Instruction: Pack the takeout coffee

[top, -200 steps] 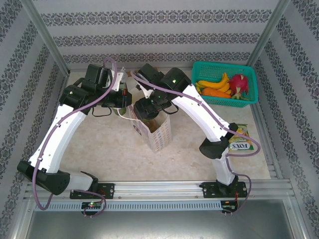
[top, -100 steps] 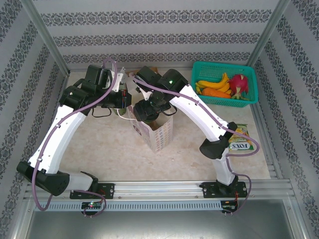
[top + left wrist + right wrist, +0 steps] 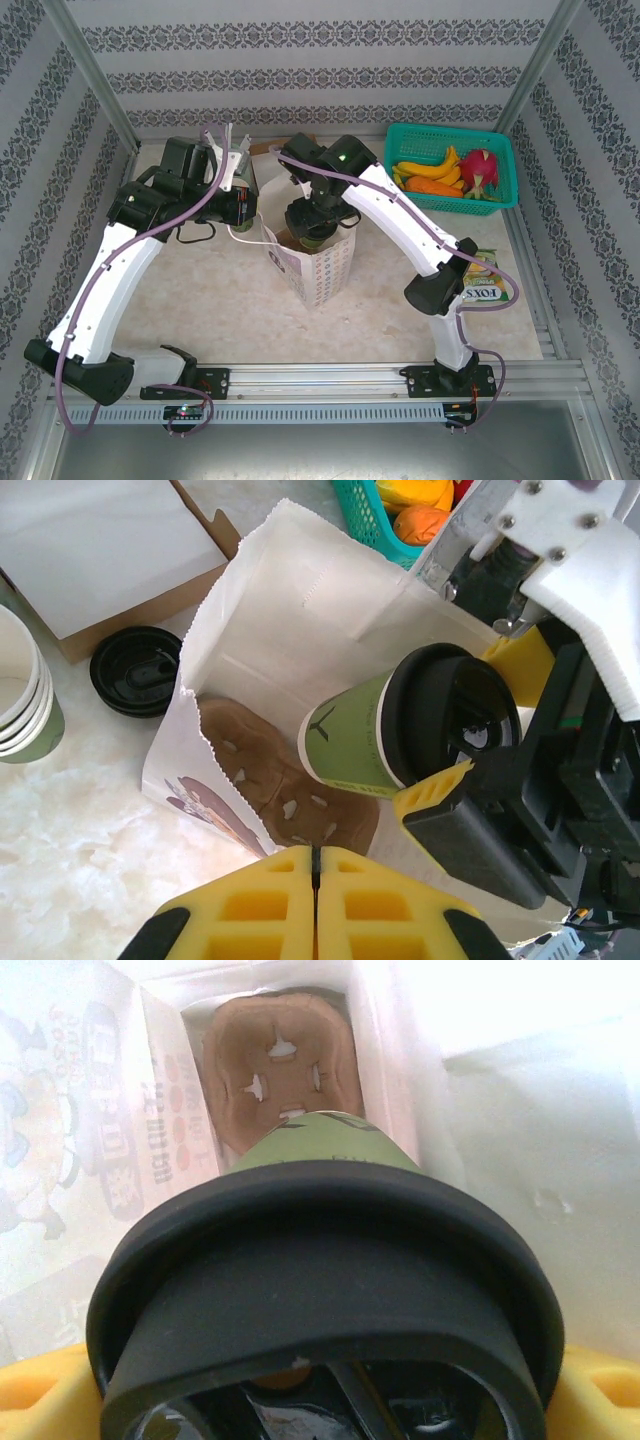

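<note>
The takeout coffee [image 3: 355,745], an olive-green cup with a black lid [image 3: 320,1260], hangs tilted in the mouth of a white paper bag [image 3: 290,600], base pointing in. My right gripper [image 3: 478,718] is shut on it, a yellow finger on each side of the lid. From above, that gripper [image 3: 310,222] sits over the bag [image 3: 325,275]. A brown cardboard insert [image 3: 280,1060] lies at the bag's bottom, below the cup. My left gripper [image 3: 315,855] is shut just off the bag's rim, at the bag's left side [image 3: 252,212].
A loose black lid [image 3: 135,670], a stack of lidless cups [image 3: 20,710] and a white-topped cardboard box [image 3: 100,550] sit behind the bag. A teal fruit basket [image 3: 455,165] stands at the back right. A snack packet [image 3: 485,285] lies by the right arm.
The left arm has swung leftward, its closed fingers off the bag's rim. The bag has shifted slightly right, and the right gripper with the cup has moved slightly right over the bag's mouth.
</note>
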### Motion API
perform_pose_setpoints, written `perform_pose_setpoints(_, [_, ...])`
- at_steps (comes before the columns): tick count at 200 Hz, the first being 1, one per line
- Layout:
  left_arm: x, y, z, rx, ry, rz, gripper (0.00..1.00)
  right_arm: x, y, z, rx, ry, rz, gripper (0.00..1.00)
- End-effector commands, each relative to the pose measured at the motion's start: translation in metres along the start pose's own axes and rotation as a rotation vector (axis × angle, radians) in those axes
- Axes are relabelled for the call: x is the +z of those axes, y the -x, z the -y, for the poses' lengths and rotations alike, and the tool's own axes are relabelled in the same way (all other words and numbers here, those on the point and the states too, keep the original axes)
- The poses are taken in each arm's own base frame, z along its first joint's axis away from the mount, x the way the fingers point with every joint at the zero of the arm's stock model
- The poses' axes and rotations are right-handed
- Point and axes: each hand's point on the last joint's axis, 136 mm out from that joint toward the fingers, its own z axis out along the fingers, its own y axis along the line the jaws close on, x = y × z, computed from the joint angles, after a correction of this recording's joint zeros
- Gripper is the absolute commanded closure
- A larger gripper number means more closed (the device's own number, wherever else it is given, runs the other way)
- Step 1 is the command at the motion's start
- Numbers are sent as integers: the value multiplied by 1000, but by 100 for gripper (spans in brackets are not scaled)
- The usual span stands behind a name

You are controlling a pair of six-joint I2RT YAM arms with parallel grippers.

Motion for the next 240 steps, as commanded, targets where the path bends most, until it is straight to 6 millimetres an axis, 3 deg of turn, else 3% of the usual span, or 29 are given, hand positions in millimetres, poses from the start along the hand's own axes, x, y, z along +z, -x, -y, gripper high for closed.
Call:
perform_pose_setpoints(1, [-8,-6,8,37,-43,9,100,-12,-9,7,-5,-26,1,42])
perform_pose_setpoints(19, [-7,-5,16,46,-93,14,97,-8,-12,0,-24,-13,-20,42])
perform_pose_setpoints(51, [-11,6,6,47,-30,69,97,-5,-17,-13,-62,39,-47,42])
perform_pose_setpoints(75, [-6,10,12,36,-68,73,97,-4,-24,-24,-82,75,-76,42])
perform_pose_setpoints(130, [5,6,10,16,-82,57,95,8,-33,-16,-40,33,-131,42])
perform_pose_setpoints(207, [-8,10,13,-13,-152,65,84,1,-54,-4,-21,-14,-222,42])
perform_pose_setpoints(218, [-13,13,16,3,-170,81,79,1,-57,-5,-30,-9,-234,42])
perform_pose_setpoints(240, [-28,18,27,62,-220,123,54,2,-61,-5,-51,-13,-253,42])
